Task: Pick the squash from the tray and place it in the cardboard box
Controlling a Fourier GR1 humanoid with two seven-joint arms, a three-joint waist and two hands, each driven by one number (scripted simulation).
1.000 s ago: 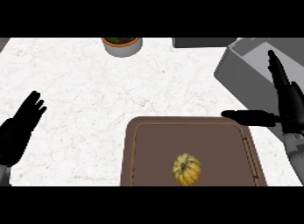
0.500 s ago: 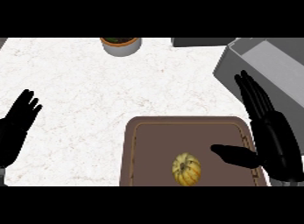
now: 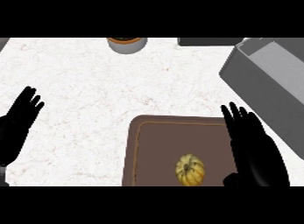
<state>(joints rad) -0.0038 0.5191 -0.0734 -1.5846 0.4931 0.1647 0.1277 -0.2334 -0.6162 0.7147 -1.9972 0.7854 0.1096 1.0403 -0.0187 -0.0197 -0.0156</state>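
A small yellow ribbed squash (image 3: 190,169) lies on the brown tray (image 3: 155,148) near the view's lower edge. My right hand (image 3: 256,151) hovers over the tray's right side, fingers straight and pointing away from me, just to the right of the squash and apart from it. The grey cardboard box (image 3: 280,92) stands open at the right, beyond the tray's far right corner. At the left edge my left hand (image 3: 13,127) rests open over the white counter, fingers up, holding nothing.
A round pot with an orange rim (image 3: 126,43) stands at the counter's far edge. A dark flat object (image 3: 209,41) lies at the back, left of the box. White marbled counter (image 3: 89,96) spreads between the tray and the pot.
My right hand has come down and toward me from beside the box to the tray's right side, close to the squash. The left hand has barely shifted.
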